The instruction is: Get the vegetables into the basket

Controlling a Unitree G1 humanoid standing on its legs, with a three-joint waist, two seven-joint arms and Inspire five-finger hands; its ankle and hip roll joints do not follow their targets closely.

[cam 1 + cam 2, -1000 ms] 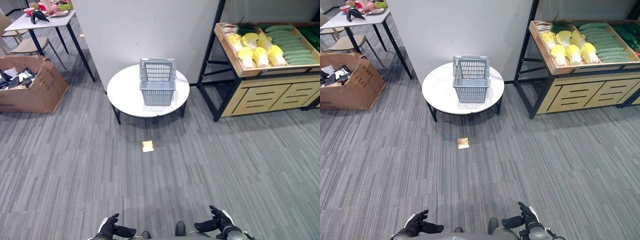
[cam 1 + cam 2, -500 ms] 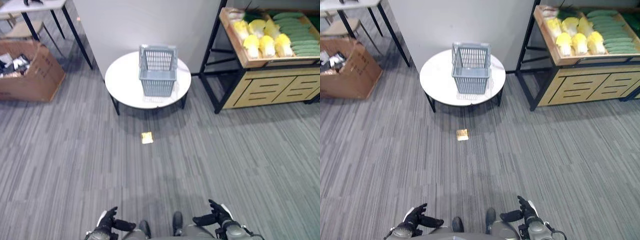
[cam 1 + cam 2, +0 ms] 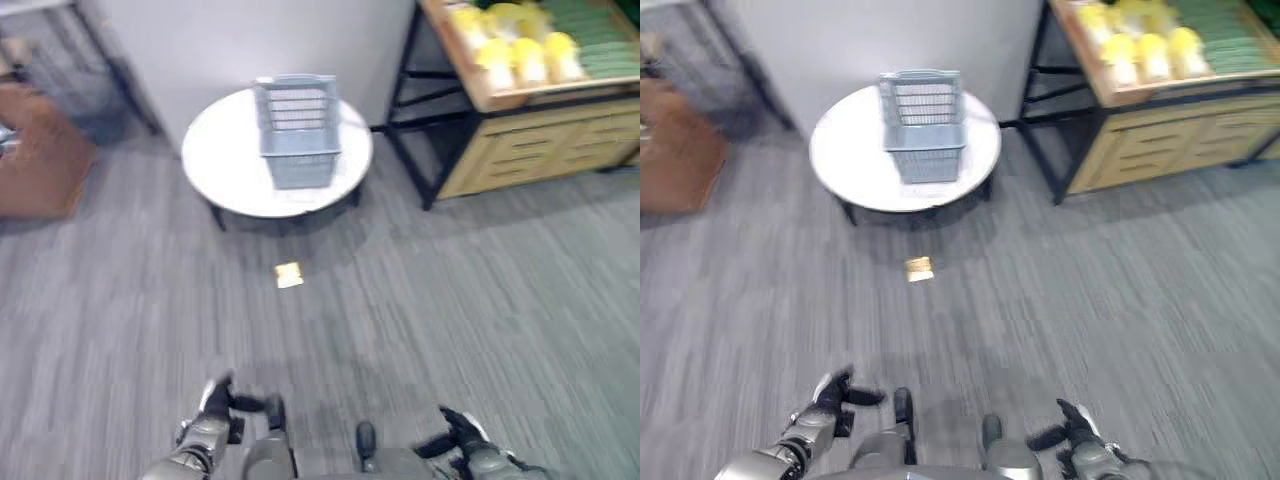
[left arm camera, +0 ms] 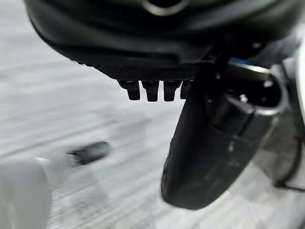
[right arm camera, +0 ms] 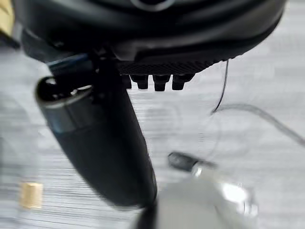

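From the left eye view we see the grey basket (image 3: pixel 296 130) standing upright on the round white table (image 3: pixel 225 168), with the yellow and green vegetables (image 3: pixel 520 55) well apart on the wooden shelf (image 3: pixel 500 100) at the right. In the right eye view our left hand (image 3: pixel 832 395) and right hand (image 3: pixel 1072 430) hang low over the grey carpet (image 3: pixel 1040 290), a small yellow tag (image 3: pixel 919 268) lying near the table. In both wrist views we find our fingers (image 4: pixel 151 89) loosely extended, thumbs out, holding nothing.

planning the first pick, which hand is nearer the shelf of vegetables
Right. The right hand hangs low on the shelf's side; the left hand hangs on its own left side, nearer the basket table.
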